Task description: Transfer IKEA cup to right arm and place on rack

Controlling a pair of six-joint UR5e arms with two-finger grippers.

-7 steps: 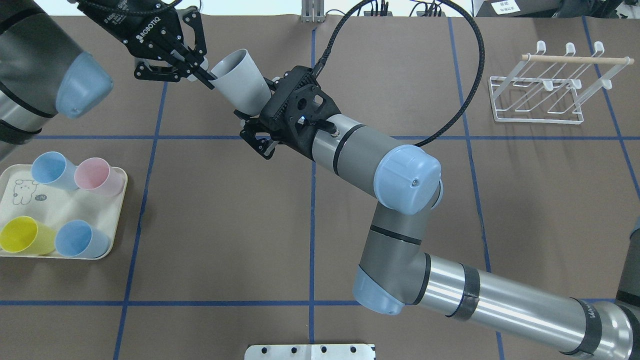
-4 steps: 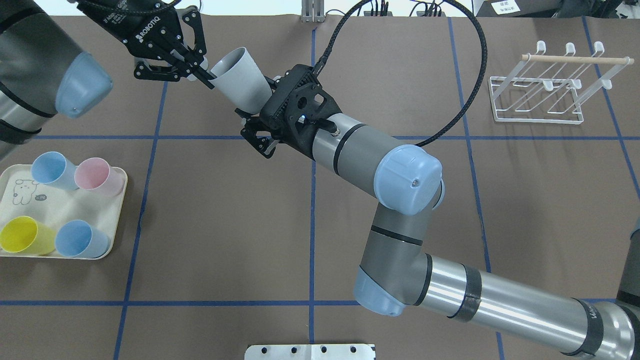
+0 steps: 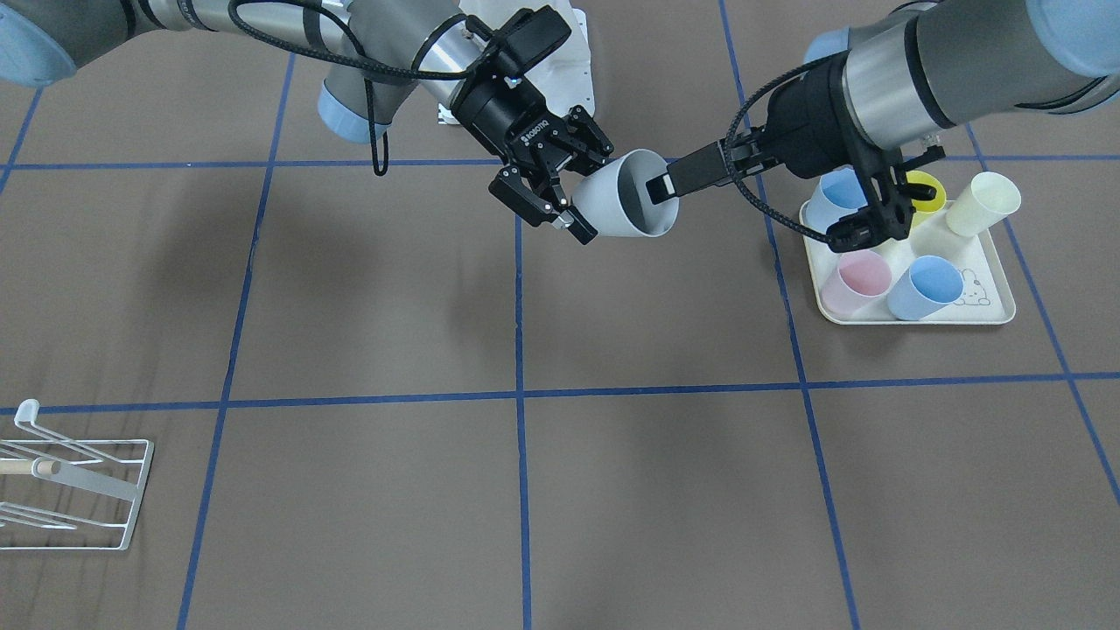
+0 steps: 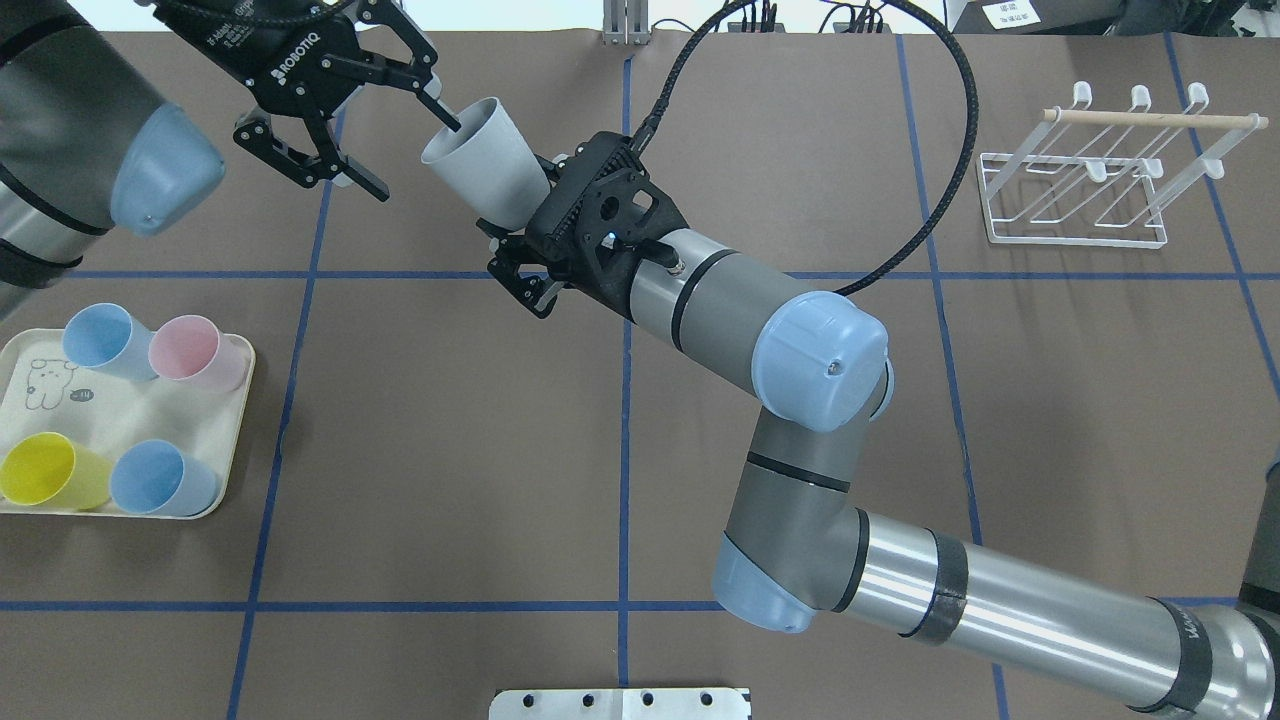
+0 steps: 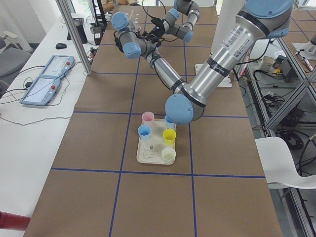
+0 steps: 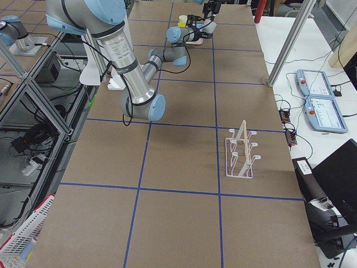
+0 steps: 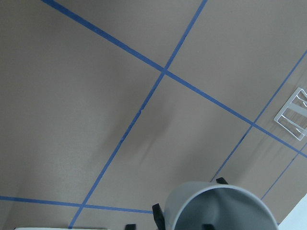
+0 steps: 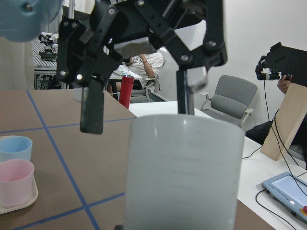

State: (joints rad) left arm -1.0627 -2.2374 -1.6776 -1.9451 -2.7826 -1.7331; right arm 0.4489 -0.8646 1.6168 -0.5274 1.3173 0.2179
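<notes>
A grey IKEA cup [image 4: 485,165] is held in the air on its side. My right gripper [image 4: 515,215] is shut on its base end, which the gripper hides. The cup's mouth points at my left gripper [image 4: 413,157], which is open wide: one slim finger [image 4: 448,118] lies at the rim, the other [image 4: 368,188] stands apart from the cup. The front view shows the cup [image 3: 626,206], the right gripper [image 3: 584,188] and one left finger [image 3: 678,182] inside the mouth. The right wrist view shows the cup [image 8: 184,172] close up. The white wire rack [image 4: 1075,240] stands at the far right.
A cream rabbit-printed tray [image 4: 100,410] at the near left holds several cups, among them blue [image 4: 100,340], pink [image 4: 195,352] and yellow [image 4: 45,470]. A black cable [image 4: 945,150] loops over the table between the right wrist and the rack.
My left gripper was shut on the cup's rim and has opened wide. The cup stays in my right gripper and has barely moved.
</notes>
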